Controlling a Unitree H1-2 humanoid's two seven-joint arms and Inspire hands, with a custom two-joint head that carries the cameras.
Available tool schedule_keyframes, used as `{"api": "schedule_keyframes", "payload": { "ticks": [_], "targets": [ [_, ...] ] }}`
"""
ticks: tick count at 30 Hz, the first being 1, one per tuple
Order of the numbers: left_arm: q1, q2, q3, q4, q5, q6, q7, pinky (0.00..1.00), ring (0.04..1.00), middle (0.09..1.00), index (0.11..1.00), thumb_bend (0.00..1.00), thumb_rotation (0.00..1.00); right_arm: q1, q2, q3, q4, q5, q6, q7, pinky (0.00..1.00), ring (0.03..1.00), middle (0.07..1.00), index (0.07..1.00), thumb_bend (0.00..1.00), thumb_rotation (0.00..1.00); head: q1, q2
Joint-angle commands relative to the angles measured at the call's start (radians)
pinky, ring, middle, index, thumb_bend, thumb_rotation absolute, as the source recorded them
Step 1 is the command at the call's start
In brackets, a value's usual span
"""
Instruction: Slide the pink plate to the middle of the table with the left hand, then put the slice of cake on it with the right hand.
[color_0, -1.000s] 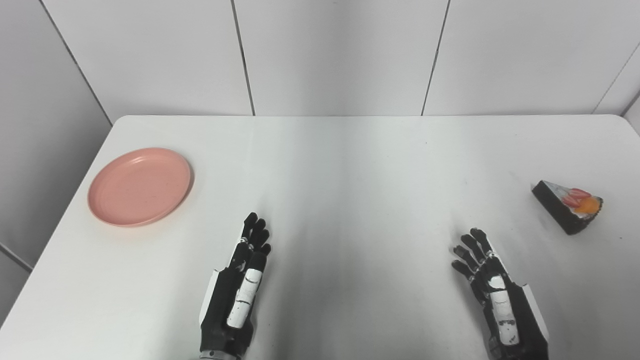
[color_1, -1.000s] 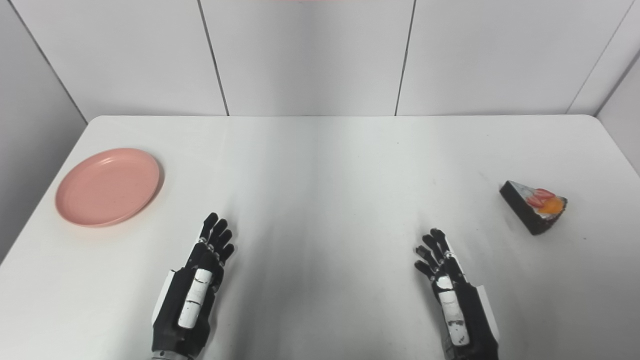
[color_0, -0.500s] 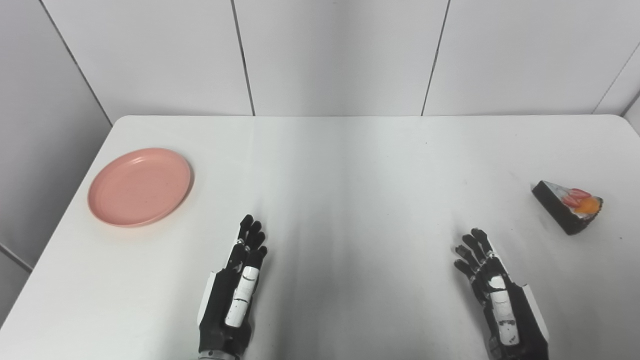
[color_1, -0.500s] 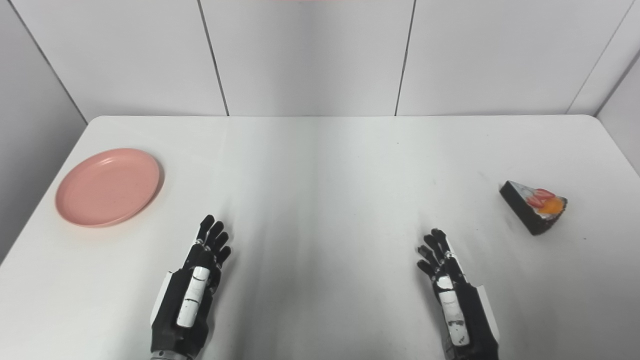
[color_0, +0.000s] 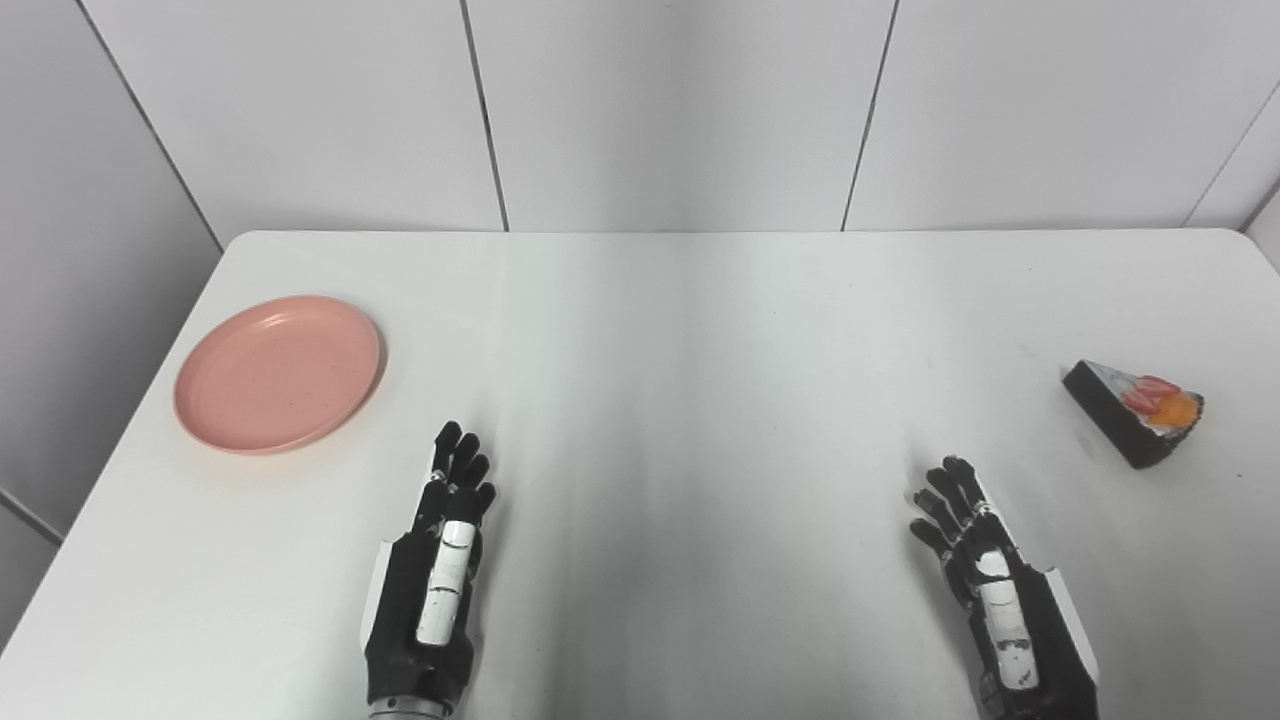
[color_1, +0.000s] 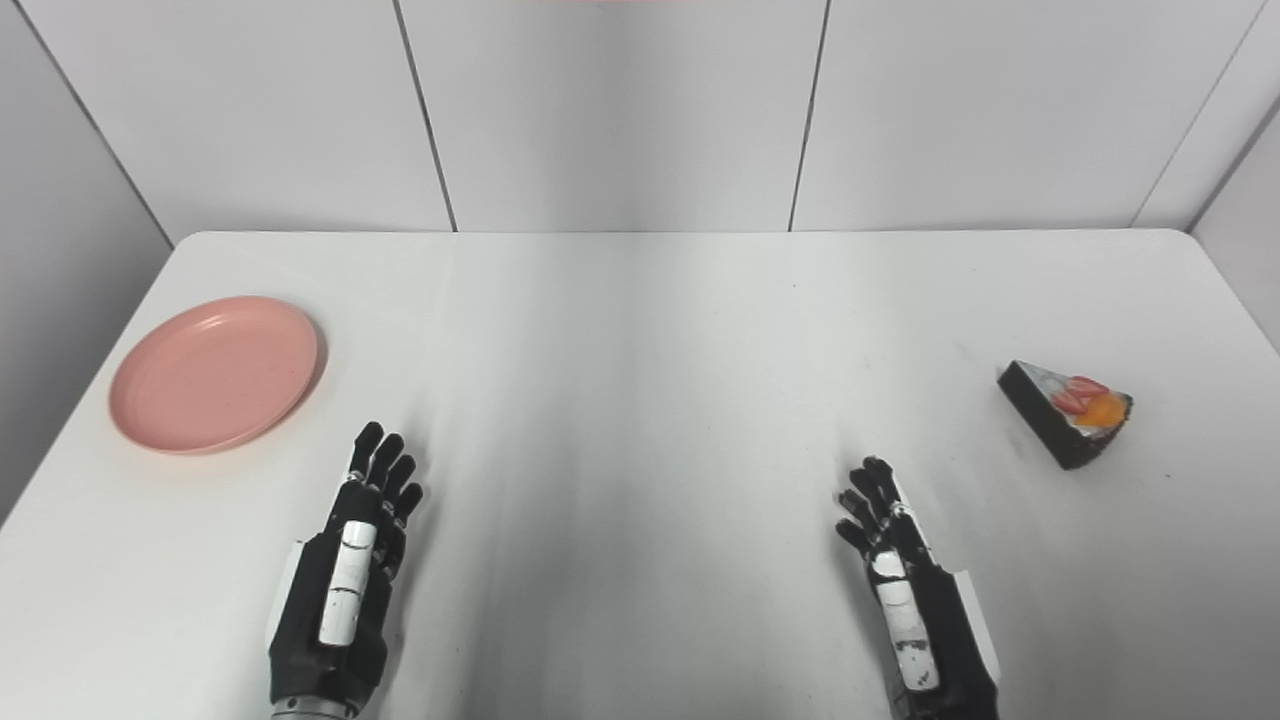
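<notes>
Meanwhile, the left hand (color_0: 428, 585) sits further to the left than it did a second ago — in the left eye view its fingertips (color_0: 458, 447) have gone from near the table's lower middle to a spot closer to the pink plate (color_0: 278, 372), though hand and plate are still apart. Its fingers are stretched out straight and lie close side by side, holding nothing. The plate has not moved: it rests flat near the left edge of the white table (color_0: 700, 330), not in the middle. The right hand (color_0: 1000, 600) is where it was, low on the right side, fingers spread a little and empty. The slice of cake (color_0: 1135, 412) — dark, with red and orange fruit on top — lies unchanged near the table's right edge, well apart from the right hand.
</notes>
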Motion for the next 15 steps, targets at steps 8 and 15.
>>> {"api": "schedule_keyframes", "payload": {
  "ticks": [8, 15],
  "targets": [
    [0.143, -0.028, 0.002, -0.031, -0.002, -0.032, 0.004, 1.00, 1.000, 1.000, 1.000, 0.76, 0.79, -0.002, -0.008, -0.002, -0.028, -0.002, -0.068, 0.002, 0.91, 0.921, 0.947, 0.953, 0.94, 0.97, 0.003, -0.009],
    [0.147, -0.026, -0.006, -0.009, 0.003, -0.049, -0.001, 1.00, 1.000, 1.000, 1.000, 0.78, 0.77, 0.003, -0.010, -0.003, -0.002, 0.000, -0.099, 0.005, 0.90, 0.914, 0.945, 0.950, 0.93, 0.97, 0.020, -0.040]
  ]
}}
